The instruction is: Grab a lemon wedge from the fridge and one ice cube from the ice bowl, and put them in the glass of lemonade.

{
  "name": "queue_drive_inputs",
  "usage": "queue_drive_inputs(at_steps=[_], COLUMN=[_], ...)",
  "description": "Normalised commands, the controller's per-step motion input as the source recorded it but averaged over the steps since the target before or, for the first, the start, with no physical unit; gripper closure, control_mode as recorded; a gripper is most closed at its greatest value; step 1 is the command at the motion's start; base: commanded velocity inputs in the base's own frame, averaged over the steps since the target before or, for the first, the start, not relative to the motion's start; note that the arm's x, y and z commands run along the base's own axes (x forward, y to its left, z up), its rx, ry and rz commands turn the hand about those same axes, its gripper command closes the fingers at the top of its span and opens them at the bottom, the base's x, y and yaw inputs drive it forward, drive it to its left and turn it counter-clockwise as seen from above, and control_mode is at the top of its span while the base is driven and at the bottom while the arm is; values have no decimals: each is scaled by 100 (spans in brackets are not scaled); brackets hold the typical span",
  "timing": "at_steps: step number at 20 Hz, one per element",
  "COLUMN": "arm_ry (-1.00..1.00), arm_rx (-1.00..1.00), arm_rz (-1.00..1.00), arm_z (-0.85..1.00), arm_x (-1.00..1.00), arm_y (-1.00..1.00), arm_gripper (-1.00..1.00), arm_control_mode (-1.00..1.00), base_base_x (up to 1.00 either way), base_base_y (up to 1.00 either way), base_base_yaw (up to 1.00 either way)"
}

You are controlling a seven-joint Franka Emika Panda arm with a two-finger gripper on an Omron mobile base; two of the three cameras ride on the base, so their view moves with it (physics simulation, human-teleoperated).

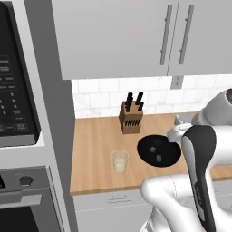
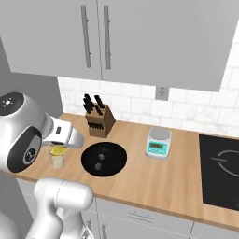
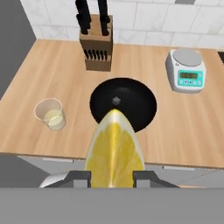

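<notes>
From the left base view, you see the glass of lemonade [image 1: 120,161] standing on the desk [image 1: 97,136] just left of the ice bowl [image 1: 158,150], with two ice cubes [image 1: 159,158] in the bowl. The knife block [image 1: 131,116] stands behind them; your arm blocks any look at the tool here.

From the right base view, a bit of yellow, the lemon wedge [image 2: 58,150], sits right over the glass [image 2: 57,160], under the arm's wrist. The kitchen scale [image 2: 158,143] appears here, right of the bowl [image 2: 103,159].

From the hand view, your tool [image 3: 111,177] is closed narrowly on the lemon wedge [image 3: 114,148], which points out over the bowl [image 3: 131,103]; the glass [image 3: 50,114] lies off to the left. That disagrees with the right view's apparent alignment, so if you release now, the wedge may well drop beside the glass or into the bowl.
</notes>
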Motion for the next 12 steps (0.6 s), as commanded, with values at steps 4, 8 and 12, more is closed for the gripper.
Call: queue_drive_inputs(at_steps=[4,8,12], arm_ry=[9,12,17], arm_rx=[-2,-14,-12], arm_rz=[28,34,16], arm_z=[-59,-71,-60], arm_x=[71,74,57], arm_y=[86,100,72], arm_gripper=[100,100,100], arm_control_mode=[-100,-100,-100], base_base_x=[0,0,0], base_base_y=[0,0,0], base_base_yaw=[0,0,0])
